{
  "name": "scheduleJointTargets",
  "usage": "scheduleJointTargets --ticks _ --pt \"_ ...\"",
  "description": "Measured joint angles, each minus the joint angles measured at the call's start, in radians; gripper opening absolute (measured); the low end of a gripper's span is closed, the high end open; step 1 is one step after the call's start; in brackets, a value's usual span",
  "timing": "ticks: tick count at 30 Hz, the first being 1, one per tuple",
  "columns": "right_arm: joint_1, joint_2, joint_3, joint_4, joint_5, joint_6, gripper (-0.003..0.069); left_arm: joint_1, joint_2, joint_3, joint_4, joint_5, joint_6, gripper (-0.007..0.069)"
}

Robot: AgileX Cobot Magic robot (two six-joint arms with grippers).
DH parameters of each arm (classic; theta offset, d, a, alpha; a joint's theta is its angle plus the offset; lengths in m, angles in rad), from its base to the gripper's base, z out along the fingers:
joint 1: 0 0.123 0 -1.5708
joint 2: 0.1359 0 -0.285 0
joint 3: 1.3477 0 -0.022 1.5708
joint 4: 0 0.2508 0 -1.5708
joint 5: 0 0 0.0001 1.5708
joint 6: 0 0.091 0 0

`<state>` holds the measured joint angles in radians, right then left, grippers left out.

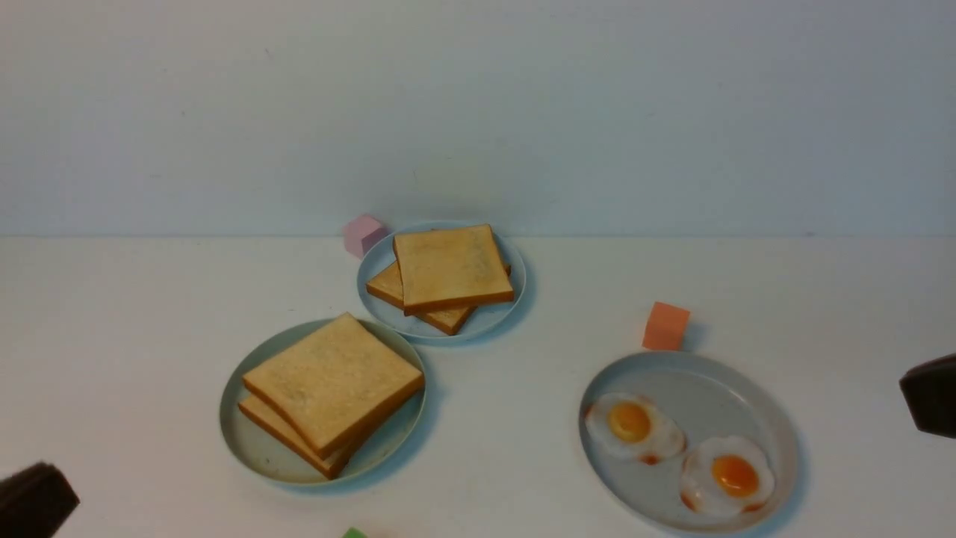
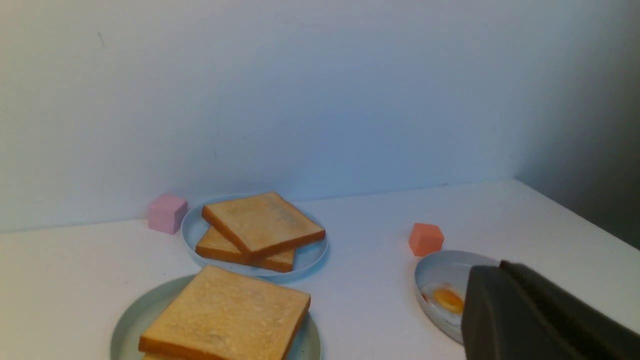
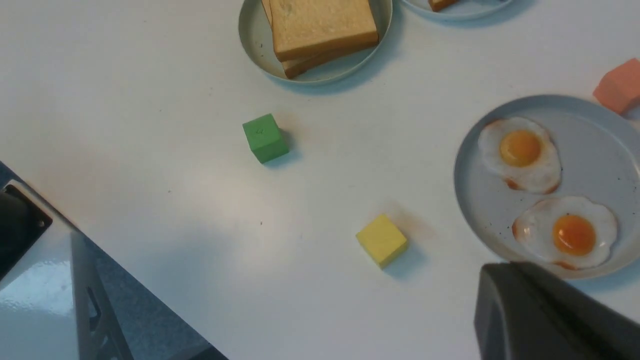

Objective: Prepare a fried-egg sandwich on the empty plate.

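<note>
Both grippers are clenched and holding nothing; left gripper (image 1: pixel 33 497) sits at the table's (image 1: pixel 112 336) near left corner, right gripper (image 1: pixel 930 394) at its right edge; the sandwich (image 1: pixel 332 388), two toast slices, filling unseen, lies on the mint plate (image 1: pixel 254 448) left of centre, towards the near edge

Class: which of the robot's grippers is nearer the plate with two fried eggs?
Right. The right gripper sits just beside that plate; the left gripper is far across, beyond the sandwich plate.
</note>
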<state>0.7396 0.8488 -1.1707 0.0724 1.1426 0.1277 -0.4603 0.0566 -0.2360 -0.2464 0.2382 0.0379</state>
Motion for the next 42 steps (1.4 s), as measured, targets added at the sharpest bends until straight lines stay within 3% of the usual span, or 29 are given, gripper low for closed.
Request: scheduleJointTargets --ticks 20,26,27,28,30,31,34,38,42 --pt "-0.015 0.000 0.000 0.014 -0.001 0.000 -0.0010 0.000 -0.034 0.090 -0.006 -0.001 -0.004 -0.0013" --pt "-0.224 -0.048 0.055 0.045 -0.039 -0.051 -0.0010 0.000 -0.034 0.090 -0.006 0.000 -0.004 -0.0013" --pt "-0.324 -0.112 0.154 0.068 -0.119 -0.113 -0.0010 0.000 -0.034 0.090 -0.006 0.000 -0.004 -0.0013" --pt "-0.349 -0.121 0.168 0.070 -0.130 -0.128 -0.0010 0.000 -0.034 0.090 -0.006 0.000 -0.004 -0.0013" --pt "-0.498 -0.247 0.371 0.090 -0.304 -0.221 -0.0010 0.000 -0.034 0.090 -0.006 0.000 -0.004 -0.0013" --pt "-0.509 -0.271 0.409 0.096 -0.336 -0.228 -0.0010 0.000 -0.034 0.090 -0.006 0.000 -0.004 -0.0013" --pt "-0.683 -0.501 0.752 0.131 -0.593 -0.310 -0.0010 0.000 -0.034 0.090 -0.006 0.000 -0.004 -0.0011" --pt "-0.780 -0.705 1.022 0.142 -0.695 -0.331 -0.0010 0.000 -0.034 0.090 -0.006 0.000 -0.004 -0.0009" --pt "-0.799 -0.834 1.172 0.147 -0.698 -0.335 -0.0010 0.000 -0.034 0.090 -0.006 0.000 -0.004 -0.0006"
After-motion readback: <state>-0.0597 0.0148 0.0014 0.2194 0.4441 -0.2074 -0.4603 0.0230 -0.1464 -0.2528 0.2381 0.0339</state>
